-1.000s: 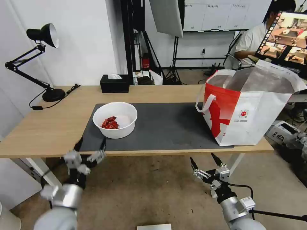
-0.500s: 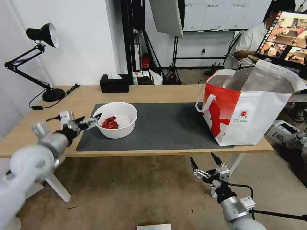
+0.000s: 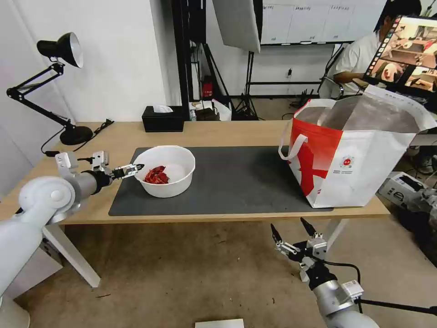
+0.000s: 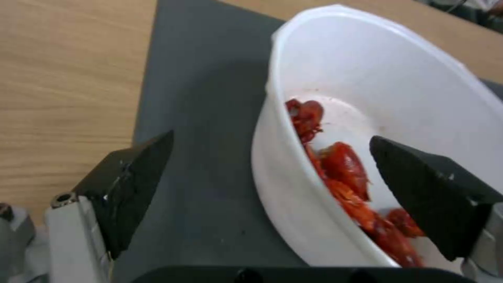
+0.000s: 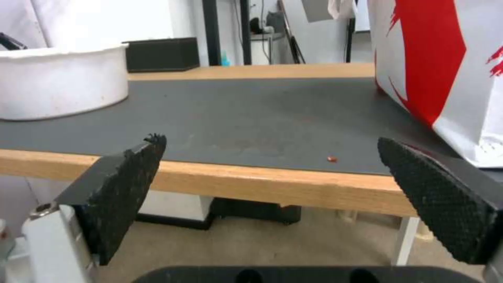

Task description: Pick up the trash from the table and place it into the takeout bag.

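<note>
Straddling the bowl's [image 3: 164,171] near rim, the left tool [image 3: 129,171] is spread, one finger inside, ready to pinch the wall. The right tool [image 3: 295,237], also spread, waits below the table [image 3: 236,132].

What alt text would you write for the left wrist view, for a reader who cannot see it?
The open left gripper straddles the rim of a white bowl: one finger is outside over the grey mat, the other inside above red scraps. Light wooden table lies beside the mat.

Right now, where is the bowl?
In the head view the bowl sits on the mat's left part, the open left gripper straddling its rim, far left of the bag.
</note>
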`<state>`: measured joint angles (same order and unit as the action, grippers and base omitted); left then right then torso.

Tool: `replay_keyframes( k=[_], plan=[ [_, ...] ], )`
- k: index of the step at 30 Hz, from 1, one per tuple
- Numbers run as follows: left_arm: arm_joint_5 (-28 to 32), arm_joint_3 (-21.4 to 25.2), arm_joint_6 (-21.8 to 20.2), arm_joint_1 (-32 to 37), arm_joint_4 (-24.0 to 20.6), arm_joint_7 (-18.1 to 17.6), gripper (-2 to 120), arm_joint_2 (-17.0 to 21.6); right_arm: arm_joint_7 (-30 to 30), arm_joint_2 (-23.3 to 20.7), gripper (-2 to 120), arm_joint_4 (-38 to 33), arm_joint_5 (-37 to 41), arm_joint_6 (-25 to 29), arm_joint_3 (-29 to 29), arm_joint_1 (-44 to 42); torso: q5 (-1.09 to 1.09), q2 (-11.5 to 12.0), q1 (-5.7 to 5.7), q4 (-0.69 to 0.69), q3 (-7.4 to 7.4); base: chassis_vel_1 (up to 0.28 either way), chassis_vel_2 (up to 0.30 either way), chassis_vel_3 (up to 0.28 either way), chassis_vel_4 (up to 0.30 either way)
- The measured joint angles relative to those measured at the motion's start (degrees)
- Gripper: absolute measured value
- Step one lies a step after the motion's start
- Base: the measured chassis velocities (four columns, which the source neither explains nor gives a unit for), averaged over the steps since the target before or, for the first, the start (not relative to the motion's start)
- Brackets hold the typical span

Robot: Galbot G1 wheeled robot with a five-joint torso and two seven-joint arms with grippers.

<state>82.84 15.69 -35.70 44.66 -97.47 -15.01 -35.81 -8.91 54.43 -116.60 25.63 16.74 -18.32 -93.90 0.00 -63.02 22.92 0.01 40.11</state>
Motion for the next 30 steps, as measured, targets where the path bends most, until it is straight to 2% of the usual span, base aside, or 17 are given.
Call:
replay_keyframes(
  k=[7, 22, 25, 27, 29, 30],
  plan=[
    [0.22, -4.51, -1.28, -5.43, 2.44, -2.79, 100, -1.81, 0.00, 0.00, 100, 0.00, 0.00, 0.00, 0.00, 0.00, 0.01, 0.00, 0.00, -0.01, 0.00, 0.000, 0.000, 0.000, 0.000],
    [2.56, -8.86, -4.98, -10.15, 3.90, -9.01, 100, -2.94, 0.00, 0.00, 100, 0.00, 0.01, 0.00, 0.00, 0.00, 0.00, 0.00, 0.00, -0.01, 0.00, 0.000, 0.000, 0.000, 0.000],
    [3.60, -9.50, -5.07, -10.56, 4.02, -10.21, 95, -2.99, 0.00, 0.00, 100, 0.00, 0.00, 0.00, 0.00, 0.00, 0.00, 0.00, 0.00, -0.01, 0.00, 0.000, 0.000, 0.000, 0.000],
    [5.69, -10.15, -5.04, -10.95, 4.31, -11.50, 84, -3.35, 0.00, 0.00, 100, 0.00, 0.01, 0.00, 0.00, 0.00, 0.00, 0.00, 0.00, -0.01, 0.00, 0.000, 0.000, 0.000, 0.000],
    [6.08, -10.44, -5.02, -11.13, 4.54, -11.88, 81, -3.51, 0.00, 0.00, 100, 0.00, 0.00, 0.00, 0.00, 0.00, 0.00, 0.00, 0.00, 0.00, 0.00, 0.000, 0.000, 0.000, 0.000],
    [6.25, -10.80, -5.01, -11.37, 4.79, -11.99, 73, -3.63, 0.00, 0.00, 100, 0.00, 0.01, 0.00, 0.00, 0.00, 0.00, 0.00, -0.01, -0.01, 0.00, 0.000, 0.000, 0.000, 0.000]
  ],
)
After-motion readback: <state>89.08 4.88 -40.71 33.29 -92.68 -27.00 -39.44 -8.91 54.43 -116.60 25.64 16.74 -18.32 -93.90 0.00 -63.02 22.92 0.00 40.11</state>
